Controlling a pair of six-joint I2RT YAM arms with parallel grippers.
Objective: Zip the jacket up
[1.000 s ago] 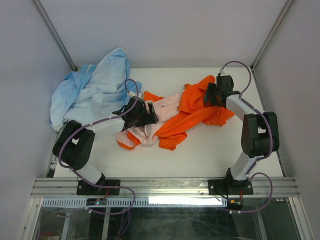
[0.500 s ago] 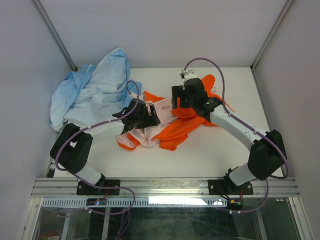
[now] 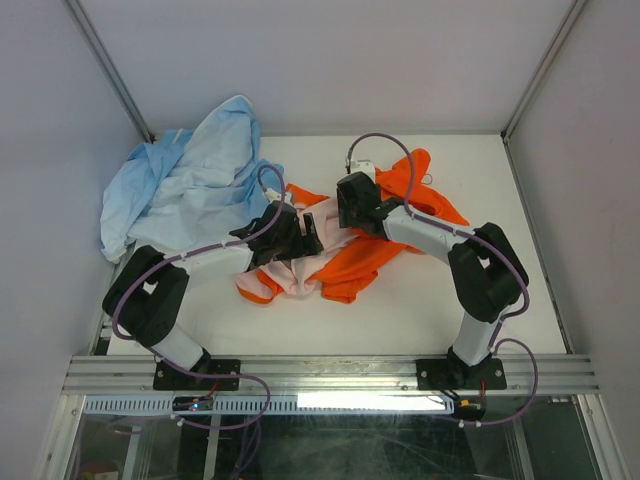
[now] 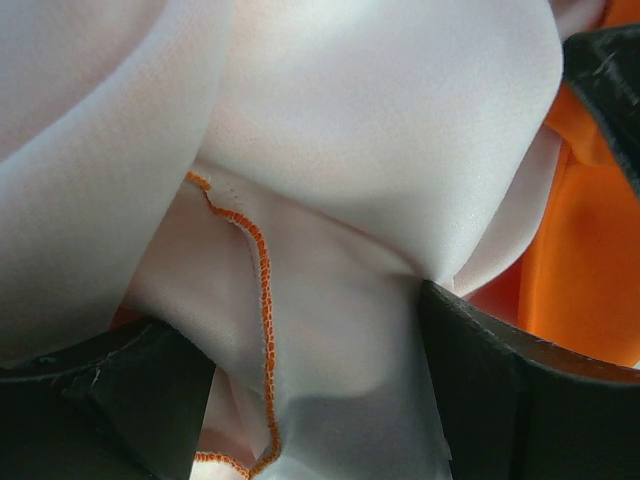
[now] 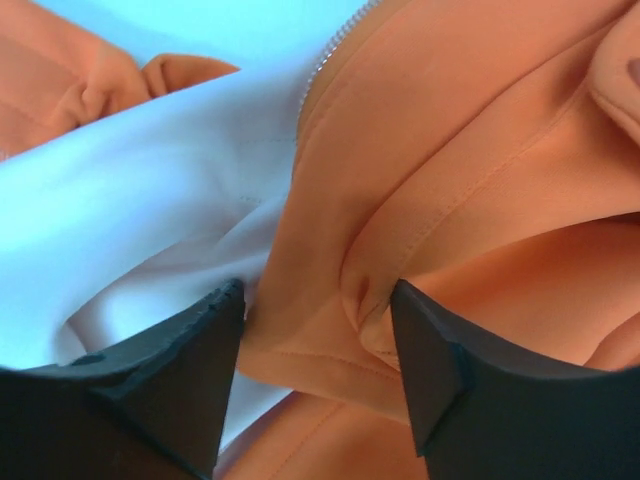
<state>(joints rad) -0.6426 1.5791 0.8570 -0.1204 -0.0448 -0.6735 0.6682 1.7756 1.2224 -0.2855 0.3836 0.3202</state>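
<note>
White table (image 3: 430,300) underfoot of both arms; at its middle the jacket (image 3: 365,262) lies crumpled, long axis running near-left to far-right. Only the right wrist view shows the zipper teeth (image 5: 335,60), with the right gripper (image 5: 318,290) parted around an orange fold. The left gripper (image 4: 310,310) straddles bunched pink lining; whether it pinches, I can't tell. A blue garment (image 3: 190,185) lies beyond.
</note>
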